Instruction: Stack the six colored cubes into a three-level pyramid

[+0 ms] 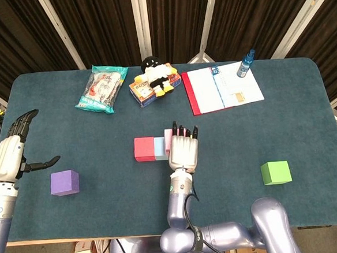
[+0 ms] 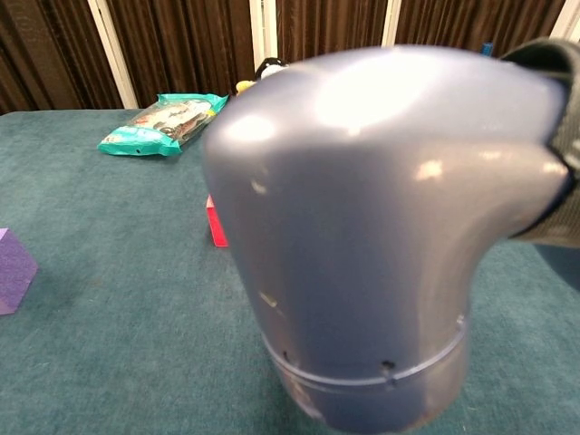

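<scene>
Pink cube (image 1: 168,139) mostly hidden under right hand (image 1: 183,150), grip unclear; left hand (image 1: 11,156) spread, empty.

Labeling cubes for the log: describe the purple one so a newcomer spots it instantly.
Start at the dark teal table and go to its front-left area, just right of the raised left hand. The purple cube sits alone there, well apart from the red cube in the centre row.

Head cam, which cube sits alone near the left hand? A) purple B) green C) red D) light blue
A: the purple cube lies by itself just right of the left hand; the green cube is alone on the far right side.
</scene>
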Controlling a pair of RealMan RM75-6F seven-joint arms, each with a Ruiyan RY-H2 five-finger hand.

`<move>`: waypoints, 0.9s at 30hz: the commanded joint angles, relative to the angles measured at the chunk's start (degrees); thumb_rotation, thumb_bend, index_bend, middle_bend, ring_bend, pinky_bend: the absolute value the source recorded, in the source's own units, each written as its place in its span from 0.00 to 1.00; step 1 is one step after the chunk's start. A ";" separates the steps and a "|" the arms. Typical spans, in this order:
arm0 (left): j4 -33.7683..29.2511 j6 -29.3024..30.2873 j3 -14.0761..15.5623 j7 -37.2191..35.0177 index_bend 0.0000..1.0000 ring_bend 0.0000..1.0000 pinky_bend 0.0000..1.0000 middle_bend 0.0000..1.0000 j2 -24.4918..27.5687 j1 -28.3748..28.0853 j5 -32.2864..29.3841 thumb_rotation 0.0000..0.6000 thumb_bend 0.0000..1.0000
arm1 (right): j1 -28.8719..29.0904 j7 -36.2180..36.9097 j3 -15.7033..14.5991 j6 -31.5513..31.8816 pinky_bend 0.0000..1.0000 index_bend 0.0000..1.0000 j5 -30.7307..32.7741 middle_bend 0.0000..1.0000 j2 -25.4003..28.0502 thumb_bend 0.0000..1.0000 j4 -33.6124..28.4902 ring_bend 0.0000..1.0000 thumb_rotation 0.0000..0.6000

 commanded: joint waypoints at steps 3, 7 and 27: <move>0.00 -0.03 0.05 0.12 0.00 0.00 0.00 0.05 0.00 -0.01 -0.04 1.00 0.05 | -0.27 0.34 -0.18 -0.39 0.00 0.00 -0.33 0.45 -0.25 0.53 0.28 0.19 1.00; -0.03 -0.06 0.01 0.18 0.00 0.00 0.00 0.05 0.03 -0.05 -0.20 1.00 0.05 | -0.35 0.56 -0.39 -0.58 0.00 0.00 -1.02 0.45 -0.41 0.53 0.74 0.19 1.00; 0.06 -0.24 0.07 0.04 0.00 0.00 0.00 0.05 0.08 -0.09 -0.24 1.00 0.05 | -1.54 0.18 -1.26 -1.29 0.00 0.00 -2.58 0.45 -0.57 0.53 1.21 0.19 1.00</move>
